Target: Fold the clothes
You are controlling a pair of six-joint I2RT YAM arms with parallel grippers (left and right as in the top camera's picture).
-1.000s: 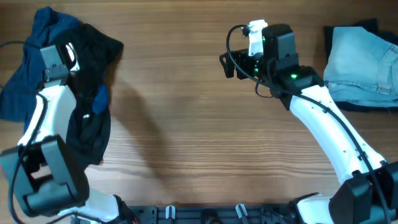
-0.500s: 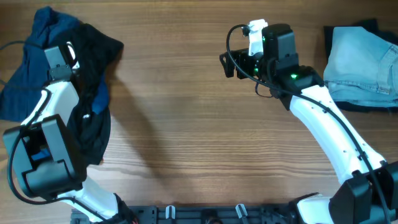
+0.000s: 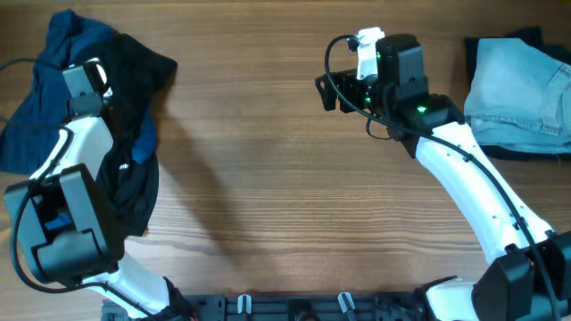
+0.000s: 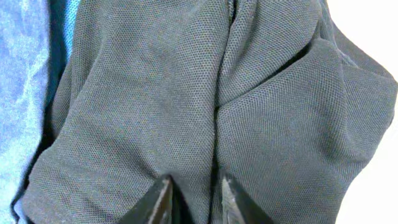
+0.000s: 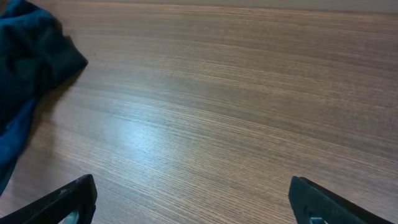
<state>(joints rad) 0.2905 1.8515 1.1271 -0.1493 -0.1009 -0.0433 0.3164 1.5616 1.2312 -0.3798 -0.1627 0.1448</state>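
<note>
Left wrist view: the left pincer [image 4: 198, 200] is seen drawn nearly shut, and a raised ridge of the dark garment [image 4: 149, 99] is nipped between its two tips. The cloth is a fine mesh knit, creased into deep soft folds on both sides of the pinch, and blue cloth [image 4: 25, 93] is seen beside it at the left edge.

From overhead, the clothes [image 3: 138, 71] are shown heaped together at the far left of the table [image 3: 268, 178], the black piece lying over and beside the blue ones, with the left arm reaching in among them. The right pincer [image 5: 199, 199] is held wide apart with nothing in it, well clear over bare wood to the right of the middle. A stack of pale denim [image 3: 522, 89] lies at the far right edge.

The garment is judged light, limp and without any stiffness. It can be expected to sag and drape from whatever point is gripped, and to drag a neighbouring piece along where the layers overlap. A pinch on a mid-panel fold is likely to lift only a bunch. A hem, waistband or corner is judged the better place to be taken, ideally one edge in each pincer, so that the piece can be spread flat before it is folded.
</note>
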